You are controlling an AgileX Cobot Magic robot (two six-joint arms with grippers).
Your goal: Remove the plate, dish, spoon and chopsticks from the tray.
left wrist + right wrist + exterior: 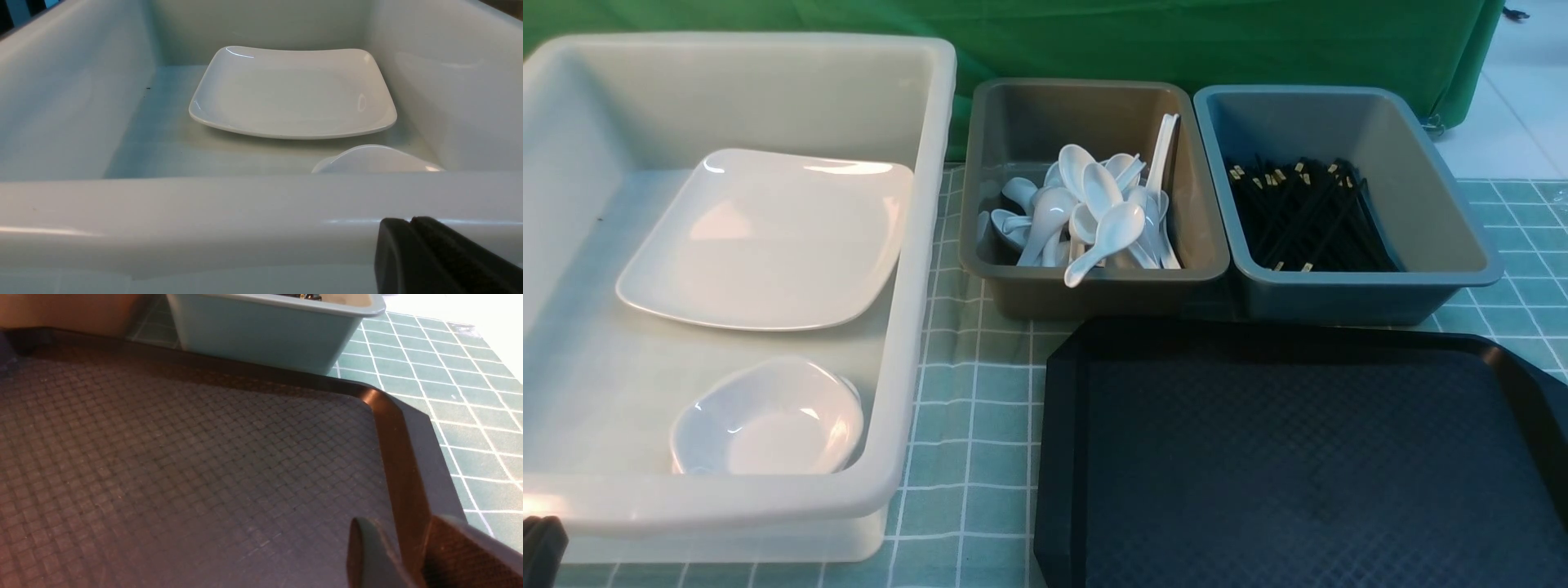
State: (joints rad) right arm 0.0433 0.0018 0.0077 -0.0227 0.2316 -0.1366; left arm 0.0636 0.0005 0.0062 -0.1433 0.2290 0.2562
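A plate and small dishes sit in a white tub, seemingly cleared there, beside the closed left gripper; spoons and chopsticks are sorted into bins, beyond the bare-looking tray under the parted right gripper.

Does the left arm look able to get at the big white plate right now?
Probably yes: the plate lies face up, uncovered, though the white tub's raised wall must be cleared first.

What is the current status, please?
Left gripper shut, right slightly open, both holding nothing. Plate in white tub. Tray bare, nothing in the way.
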